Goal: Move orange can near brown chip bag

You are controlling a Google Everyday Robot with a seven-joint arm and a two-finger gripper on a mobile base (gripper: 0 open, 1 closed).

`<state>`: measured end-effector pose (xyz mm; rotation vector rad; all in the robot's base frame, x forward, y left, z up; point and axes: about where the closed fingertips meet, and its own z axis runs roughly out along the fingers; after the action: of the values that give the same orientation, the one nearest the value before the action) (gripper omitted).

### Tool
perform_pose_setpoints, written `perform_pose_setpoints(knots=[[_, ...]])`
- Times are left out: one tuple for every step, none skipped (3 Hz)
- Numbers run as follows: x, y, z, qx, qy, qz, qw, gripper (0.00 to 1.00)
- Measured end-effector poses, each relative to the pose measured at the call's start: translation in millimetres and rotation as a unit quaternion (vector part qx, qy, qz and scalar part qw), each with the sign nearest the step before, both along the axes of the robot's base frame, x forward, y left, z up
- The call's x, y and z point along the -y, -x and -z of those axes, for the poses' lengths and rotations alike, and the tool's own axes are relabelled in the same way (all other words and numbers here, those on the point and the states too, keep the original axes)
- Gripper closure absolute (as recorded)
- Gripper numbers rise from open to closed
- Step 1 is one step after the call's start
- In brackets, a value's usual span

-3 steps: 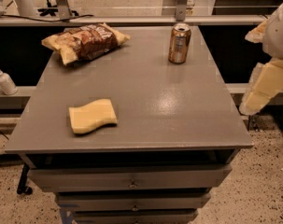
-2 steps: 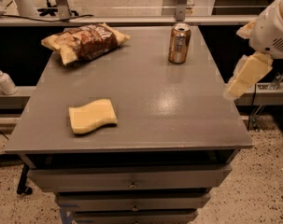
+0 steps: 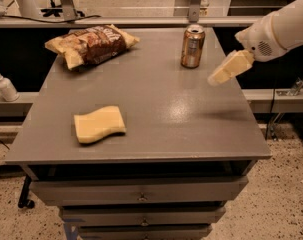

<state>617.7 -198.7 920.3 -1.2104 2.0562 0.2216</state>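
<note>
- The grey table [image 3: 161, 109] fills the middle of the frame. Its flat top narrows toward the upper edge, and light glares off it right of centre.
- Drawers [image 3: 141, 191] stack under the top, along the bottom of the frame, each with a small pull at its middle.
- Speckled floor [image 3: 286, 204] shows at the lower right and lower left corners.
- The white arm [image 3: 286, 26] enters from the upper right corner and slopes down and left toward the table.
- The bag [image 3: 91, 45] lies in the upper left of the tabletop. It is crinkled and puffy, with a dark brown middle, pale lettering and tan-yellow ends, and its long side runs roughly left to right.
- The sponge [image 3: 99, 124] lies flat in the lower left part of the tabletop. It is pale yellow with wavy edges, well apart from the bag and the can.
- The gripper [image 3: 216, 76] is a pale tan piece at the arm's end. It sits at the right of the frame and points down and left over the table's right side.
  - It hangs above the surface, with a faint shadow on the top below it.
  - It is just right of the can and a little lower in the frame, not touching it.
  - It is fully open, and it grasps nothing.
- The can [image 3: 192, 46] stands upright near the upper right corner of the tabletop. It is coppery orange with a silver top, and it is well apart from the bag, with bare table between them.
- A small white bottle [image 3: 4, 85] stands off the table at the left edge of the frame.
</note>
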Motion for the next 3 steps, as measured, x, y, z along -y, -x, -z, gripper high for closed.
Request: perform_pose_setpoints(knots=[[-25.5,-38.8,20.3,0.009,-0.089,0.009,0.9960,0.00],[-44.4,-74.0,35.5,0.030,-0.166,0.013,0.9856,0.00],[-63.1,-106.4,41.6,0.059,-0.214,0.011,0.9750,0.00]])
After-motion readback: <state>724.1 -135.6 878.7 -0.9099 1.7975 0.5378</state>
